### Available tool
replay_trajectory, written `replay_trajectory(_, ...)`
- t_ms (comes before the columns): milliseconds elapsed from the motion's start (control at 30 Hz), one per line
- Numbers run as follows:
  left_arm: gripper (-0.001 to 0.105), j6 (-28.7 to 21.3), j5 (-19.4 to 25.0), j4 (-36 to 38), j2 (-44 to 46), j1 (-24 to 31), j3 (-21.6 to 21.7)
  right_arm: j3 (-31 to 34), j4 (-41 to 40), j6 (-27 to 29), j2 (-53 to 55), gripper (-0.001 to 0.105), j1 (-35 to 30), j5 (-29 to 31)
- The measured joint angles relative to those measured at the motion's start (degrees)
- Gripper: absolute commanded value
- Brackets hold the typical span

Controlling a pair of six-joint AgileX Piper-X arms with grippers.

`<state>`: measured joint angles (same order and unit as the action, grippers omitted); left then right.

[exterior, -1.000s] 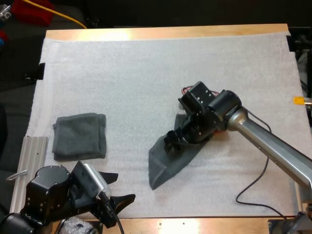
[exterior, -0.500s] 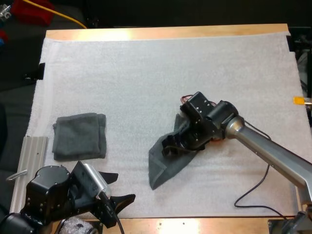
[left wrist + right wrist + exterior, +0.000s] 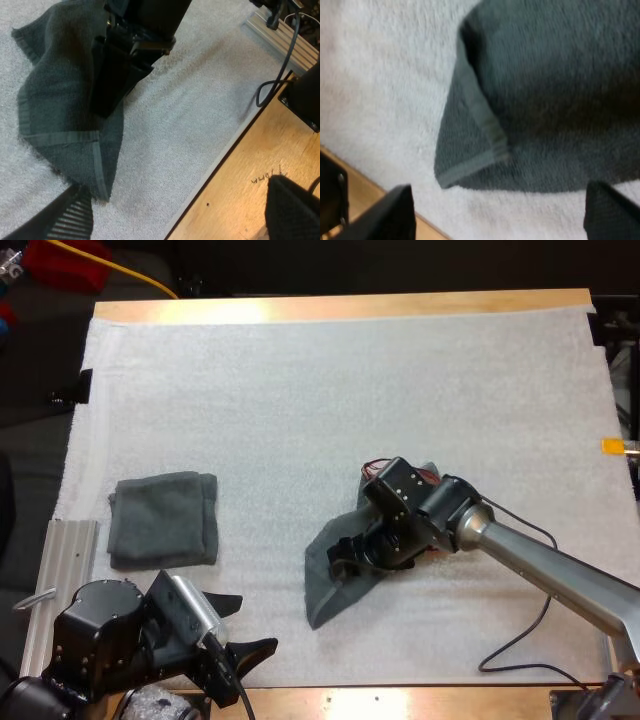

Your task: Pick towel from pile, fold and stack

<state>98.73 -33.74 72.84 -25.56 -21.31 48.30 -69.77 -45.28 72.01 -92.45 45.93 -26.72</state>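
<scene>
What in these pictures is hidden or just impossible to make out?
High view: the right arm covers the crumpled towel's middle; whether its jaws touch the cloth is hidden.
High view: the folded towel is seen from above, so its layers cannot be counted.
Right wrist view: the crumpled towel runs past the picture's edge.
Left wrist view: the right arm's jaws cover part of that towel.

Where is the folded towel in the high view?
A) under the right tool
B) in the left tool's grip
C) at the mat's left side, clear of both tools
C: the folded towel lies flat on the mat, left side; the right tool is over the loose towel.
</scene>
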Motion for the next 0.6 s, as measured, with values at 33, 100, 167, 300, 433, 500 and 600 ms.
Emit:
replay_trajectory(33,0.069,0.0,0.0,0.0,0.0,0.0,0.0,0.76,1.34,-0.51,-0.01,0.067,0.0,-0.65)
replay_trajectory(100,0.069,0.0,0.0,0.0,0.0,0.0,0.0,2.36,4.56,-1.58,-0.01,0.067,0.25,-1.52)
replay_trajectory(167,0.069,0.0,0.0,0.0,0.0,0.0,0.0,4.1,7.18,-3.02,-0.01,0.067,0.34,-2.74)
replay_trajectory(300,0.069,0.0,0.0,0.0,0.0,0.0,0.0,6.34,12.16,-5.52,-0.01,0.067,0.32,-3.87)
replay_trajectory(433,0.069,0.0,0.03,0.0,0.0,0.0,0.0,8.27,17.8,-8.3,-0.01,0.067,0.32,-5.5)
replay_trajectory(500,0.069,0.0,0.05,0.0,0.0,0.0,0.0,9.11,20.26,-9.86,-0.01,0.067,0.32,-5.68)
replay_trajectory(600,0.069,0.0,0.16,0.0,0.0,0.0,0.0,9.95,21.27,-10.39,-0.18,0.067,0.32,-5.85)
